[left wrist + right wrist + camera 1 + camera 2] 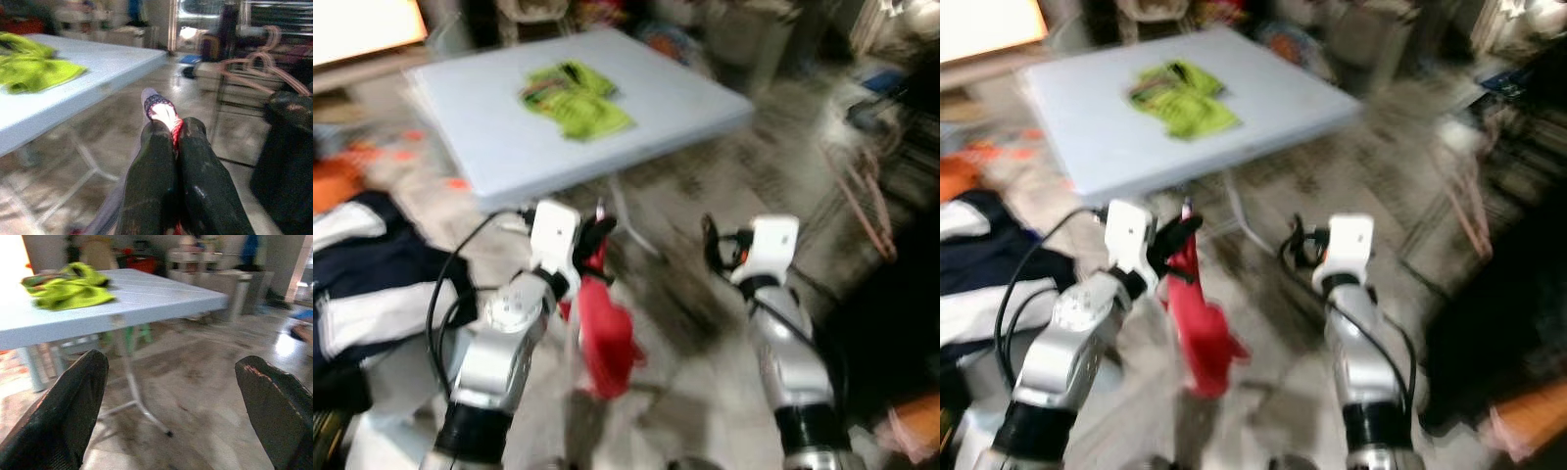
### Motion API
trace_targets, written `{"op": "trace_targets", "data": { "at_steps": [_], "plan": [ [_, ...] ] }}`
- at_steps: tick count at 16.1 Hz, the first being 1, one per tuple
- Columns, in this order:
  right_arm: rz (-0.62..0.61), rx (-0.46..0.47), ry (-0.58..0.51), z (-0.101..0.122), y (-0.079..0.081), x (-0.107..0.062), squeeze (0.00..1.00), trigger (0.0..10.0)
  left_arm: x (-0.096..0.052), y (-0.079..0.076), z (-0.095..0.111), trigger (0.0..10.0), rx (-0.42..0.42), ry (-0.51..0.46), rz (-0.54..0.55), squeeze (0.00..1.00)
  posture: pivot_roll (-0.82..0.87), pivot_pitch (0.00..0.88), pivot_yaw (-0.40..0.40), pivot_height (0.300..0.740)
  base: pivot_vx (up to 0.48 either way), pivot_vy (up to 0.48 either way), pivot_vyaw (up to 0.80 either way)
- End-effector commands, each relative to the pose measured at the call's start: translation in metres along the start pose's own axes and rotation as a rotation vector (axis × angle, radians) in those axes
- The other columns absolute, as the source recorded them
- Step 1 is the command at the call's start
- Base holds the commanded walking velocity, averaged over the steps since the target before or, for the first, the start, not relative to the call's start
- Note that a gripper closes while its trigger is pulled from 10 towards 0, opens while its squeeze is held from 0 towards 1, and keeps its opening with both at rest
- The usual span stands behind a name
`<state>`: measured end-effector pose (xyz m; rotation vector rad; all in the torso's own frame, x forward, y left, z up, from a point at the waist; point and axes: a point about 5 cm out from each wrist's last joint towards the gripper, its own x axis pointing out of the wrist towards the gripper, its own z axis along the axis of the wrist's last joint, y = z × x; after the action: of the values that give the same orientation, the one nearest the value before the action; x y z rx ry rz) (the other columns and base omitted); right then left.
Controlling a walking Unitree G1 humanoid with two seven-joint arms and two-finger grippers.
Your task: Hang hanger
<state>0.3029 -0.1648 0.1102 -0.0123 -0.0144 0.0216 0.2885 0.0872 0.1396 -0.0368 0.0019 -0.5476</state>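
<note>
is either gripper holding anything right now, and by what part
The left gripper is shut on a hanger with a red garment hanging below it, pinched near the top. The right gripper is open and holds nothing.

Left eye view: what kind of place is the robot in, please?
Probably a cluttered home room used for laundry or storage: a folding table with a green garment, clothes on the floor, and hangers on a rack.
</note>
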Motion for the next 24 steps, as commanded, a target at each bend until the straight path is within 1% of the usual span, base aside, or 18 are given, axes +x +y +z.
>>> {"op": "trace_targets", "data": {
  "at_steps": [1,2,3,5,9,12,14,16,18,19,20,21,22,24],
  "plan": [
    [-0.016,0.007,0.0,0.001,-0.003,0.001,0.0,10.0,0.001,-0.003,0.004,10.0,0.009,-0.022,-0.014,0.0,0.01,0.0,0.004,0.74,0.0,0.48,-0.8],
    [-0.017,0.007,0.0,0.002,-0.003,0.001,0.0,10.0,0.0,-0.003,0.004,10.0,0.007,-0.025,-0.014,0.0,0.01,0.0,0.004,0.74,0.0,0.48,-0.8],
    [-0.018,0.006,-0.002,0.002,-0.002,0.001,0.0,10.0,0.0,-0.004,0.002,10.0,-0.012,-0.017,-0.019,0.0,0.01,0.0,0.004,0.74,0.0,0.472,-0.8],
    [-0.024,0.004,-0.005,0.002,-0.003,0.001,0.0,10.0,0.0,-0.003,0.001,10.0,-0.012,-0.01,-0.025,0.0,0.01,0.0,0.004,0.74,0.0,0.444,-0.8],
    [-0.031,0.004,0.0,-0.002,-0.001,-0.003,0.0,10.0,-0.001,-0.006,-0.002,10.0,-0.029,-0.008,-0.036,0.0,0.01,0.0,0.002,0.74,0.272,0.396,-0.8],
    [-0.027,0.015,0.012,-0.006,0.004,-0.003,0.0,10.0,-0.002,-0.013,-0.002,10.0,-0.041,-0.018,-0.079,0.0,0.01,0.0,0.001,0.74,0.428,0.0,-0.33],
    [-0.022,0.017,0.008,-0.006,0.007,-0.003,0.0,10.0,-0.003,-0.014,0.001,10.0,-0.031,-0.035,-0.092,0.0,0.01,0.0,0.004,0.74,0.431,0.0,0.0],
    [-0.029,0.009,0.018,-0.007,0.006,-0.003,0.0,10.0,-0.004,-0.013,0.0,10.0,-0.024,-0.036,-0.096,0.0,0.02,0.0,0.003,0.74,0.431,0.0,0.0],
    [-0.04,0.008,0.015,-0.008,0.002,-0.004,0.0,10.0,-0.006,-0.01,-0.001,10.0,-0.023,-0.037,-0.094,0.0,0.02,0.0,0.004,0.74,0.442,0.0,-0.8],
    [-0.05,-0.002,0.011,-0.008,-0.002,-0.006,0.0,10.0,-0.009,-0.006,-0.004,10.0,-0.016,-0.027,-0.081,0.0,0.01,0.0,0.006,0.74,0.442,0.0,-0.8],
    [-0.058,-0.011,0.013,-0.008,-0.007,-0.008,0.0,10.0,-0.014,0.001,-0.009,10.0,0.003,-0.012,-0.042,0.0,0.01,0.0,0.009,0.74,0.442,0.0,-0.8],
    [-0.067,-0.024,0.02,-0.01,-0.012,-0.012,0.0,10.0,-0.02,0.014,-0.013,10.0,0.024,0.005,0.038,0.0,0.0,0.0,0.015,0.74,0.442,0.0,-0.8],
    [-0.07,-0.03,0.022,-0.011,-0.015,-0.014,0.0,10.0,-0.023,0.017,-0.016,10.0,0.024,0.014,0.048,0.0,0.0,0.0,0.015,0.74,0.442,0.0,-0.8],
    [-0.078,-0.036,0.027,-0.012,-0.018,-0.016,0.0,10.0,-0.024,0.019,-0.019,10.0,0.023,0.024,0.047,0.0,0.0,0.0,0.012,0.74,0.442,0.0,-0.8]
  ]
}}
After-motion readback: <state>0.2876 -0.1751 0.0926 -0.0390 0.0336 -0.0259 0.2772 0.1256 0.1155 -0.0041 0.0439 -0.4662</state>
